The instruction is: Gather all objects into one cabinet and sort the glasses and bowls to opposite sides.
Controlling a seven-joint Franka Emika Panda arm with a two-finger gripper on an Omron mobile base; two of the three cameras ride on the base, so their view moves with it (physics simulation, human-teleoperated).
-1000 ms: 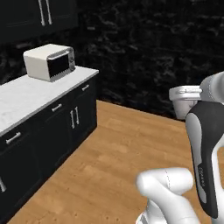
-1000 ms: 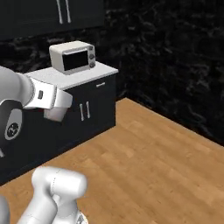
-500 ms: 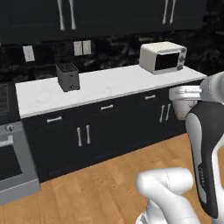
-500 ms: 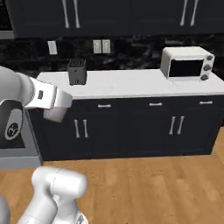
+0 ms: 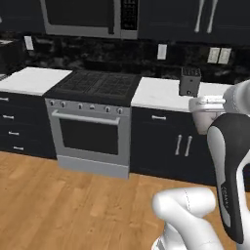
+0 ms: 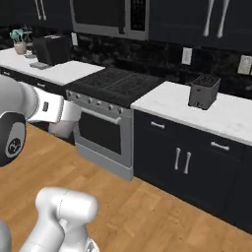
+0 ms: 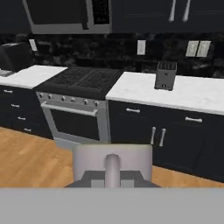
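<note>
My gripper point(image 7: 112, 178) is shut on a pale grey-beige mug point(image 7: 112, 158), whose handle faces the hand camera. In the left base view the mug point(image 5: 207, 117) hangs at the arm's end at the right, in front of the lower cabinet doors. The right base view has the same mug point(image 6: 64, 126) at the left, before the oven. Black wall cabinets point(image 5: 215, 17) with white bar handles hang shut above the counter; I cannot tell which is the task's cabinet. The bowl is out of view.
A steel oven point(image 5: 90, 139) with a black cooktop stands ahead, a microwave point(image 5: 83, 17) above it. A dark toaster point(image 6: 203, 91) sits on the white counter point(image 6: 231, 115) to its right. Black lower cabinets point(image 7: 175, 135) line the wall. A wooden floor point(image 5: 58, 205) lies between.
The whole picture has swept sideways as the base moved: the counter with the small white microwave gave way to the oven and toaster. The mug has stayed in the shut gripper.
</note>
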